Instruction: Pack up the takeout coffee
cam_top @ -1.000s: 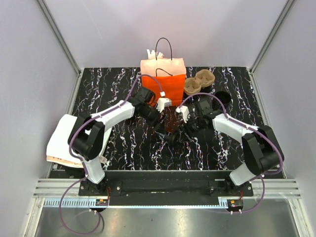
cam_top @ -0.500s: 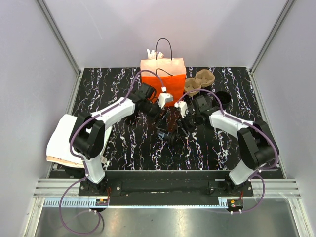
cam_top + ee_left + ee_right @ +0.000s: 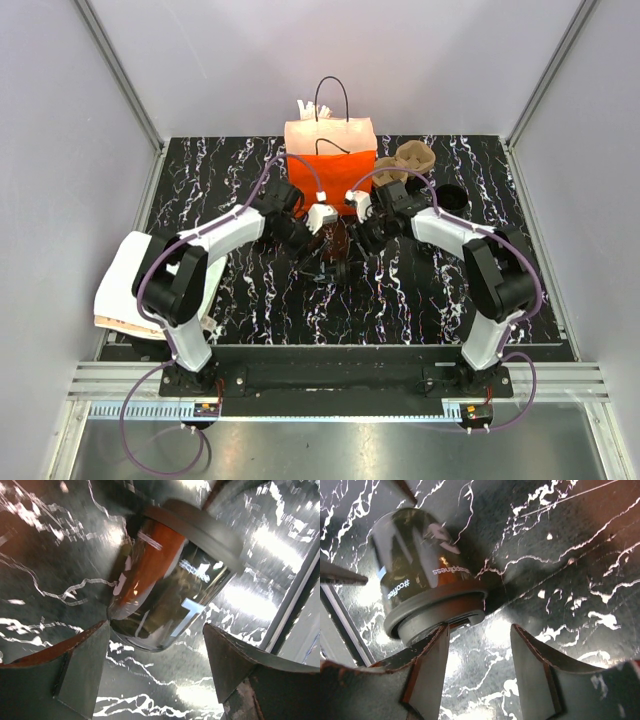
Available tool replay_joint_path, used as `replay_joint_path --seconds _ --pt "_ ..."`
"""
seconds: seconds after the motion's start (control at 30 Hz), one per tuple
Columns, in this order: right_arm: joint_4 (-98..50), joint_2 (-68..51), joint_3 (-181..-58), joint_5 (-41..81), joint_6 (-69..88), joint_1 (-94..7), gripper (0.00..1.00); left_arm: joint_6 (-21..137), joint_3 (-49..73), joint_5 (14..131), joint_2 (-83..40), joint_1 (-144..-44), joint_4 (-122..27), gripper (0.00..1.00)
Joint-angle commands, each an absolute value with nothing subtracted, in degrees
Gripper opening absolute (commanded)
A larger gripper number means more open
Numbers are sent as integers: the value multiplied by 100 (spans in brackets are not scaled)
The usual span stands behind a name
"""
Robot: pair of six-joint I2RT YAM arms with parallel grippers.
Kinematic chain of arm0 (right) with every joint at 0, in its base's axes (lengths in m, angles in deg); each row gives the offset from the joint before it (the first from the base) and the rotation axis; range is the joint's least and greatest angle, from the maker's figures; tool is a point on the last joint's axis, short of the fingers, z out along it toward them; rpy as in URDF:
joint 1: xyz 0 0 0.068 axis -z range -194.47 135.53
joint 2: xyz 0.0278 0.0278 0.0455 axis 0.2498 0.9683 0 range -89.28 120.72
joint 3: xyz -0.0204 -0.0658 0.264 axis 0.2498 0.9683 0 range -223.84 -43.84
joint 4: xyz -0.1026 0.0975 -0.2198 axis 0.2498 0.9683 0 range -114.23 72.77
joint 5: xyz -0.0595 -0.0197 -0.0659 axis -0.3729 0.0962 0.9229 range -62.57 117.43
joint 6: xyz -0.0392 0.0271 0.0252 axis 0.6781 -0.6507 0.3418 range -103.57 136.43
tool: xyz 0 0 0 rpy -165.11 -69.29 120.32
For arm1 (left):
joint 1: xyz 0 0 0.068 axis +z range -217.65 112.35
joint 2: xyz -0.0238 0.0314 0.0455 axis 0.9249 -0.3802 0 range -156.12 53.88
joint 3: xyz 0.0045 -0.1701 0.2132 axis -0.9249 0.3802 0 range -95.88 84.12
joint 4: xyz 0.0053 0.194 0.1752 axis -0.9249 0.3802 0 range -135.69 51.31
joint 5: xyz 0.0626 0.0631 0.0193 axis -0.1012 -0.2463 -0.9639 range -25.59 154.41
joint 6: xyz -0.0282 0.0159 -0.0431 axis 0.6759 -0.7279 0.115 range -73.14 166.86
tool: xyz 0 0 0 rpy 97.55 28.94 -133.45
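Seeing the cup (image 3: pixel 165 580) lying on its side on the table (image 3: pixel 220 200), in front of the bag (image 3: pixel 330 165), between my two grippers. Not packed yet.

Long axis is running roughly gripper to gripper: base pointing at my left gripper (image 3: pixel 156 627), lid at my right gripper (image 3: pixel 479 630).

Left fingers are standing apart, with the base end sitting just into the gap and nothing clamped. Can't tell if either pad is touching the wall.

Right fingers are also standing apart, gripping nothing. One fingertip (image 3: pixel 432 655) is sitting just under the lid rim, touching or nearly.

Both are close, but I'm judging left better placed, since its gap is straddling the body across the axis. Right is facing the lid end-on, off to one side.

Cup is round and on its side, so I'm expecting it to roll if nudged.
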State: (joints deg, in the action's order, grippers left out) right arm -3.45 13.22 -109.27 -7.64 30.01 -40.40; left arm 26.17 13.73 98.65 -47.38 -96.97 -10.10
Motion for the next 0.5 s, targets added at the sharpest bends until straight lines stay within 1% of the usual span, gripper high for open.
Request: replay_joint_path --seconds 0.0,0.23,0.27,0.3,0.37,0.47 --pt "-366 1679 -11388 -975 2689 -4092 58 2286 1574 9641 -4325 -9657 -1282 80" --pt "-243 1987 -11713 -1089 2478 -4083 58 2085 1653 9649 -4333 -9657 -1352 83" --pt "-191 2049 -11731 -1107 2469 -4083 58 2076 1662 9667 -4333 -9648 -1344 85" --pt "-164 2075 -11749 -1116 2460 -4083 58 2041 1688 9676 -4342 -9648 -1344 89" --pt "-103 2137 -11784 -1177 2425 -4083 58 2023 1706 9728 -4351 -9657 -1352 91" --pt "-59 2198 -11802 -1361 2337 -4083 58 1970 1741 9755 -4377 -9648 -1344 99"
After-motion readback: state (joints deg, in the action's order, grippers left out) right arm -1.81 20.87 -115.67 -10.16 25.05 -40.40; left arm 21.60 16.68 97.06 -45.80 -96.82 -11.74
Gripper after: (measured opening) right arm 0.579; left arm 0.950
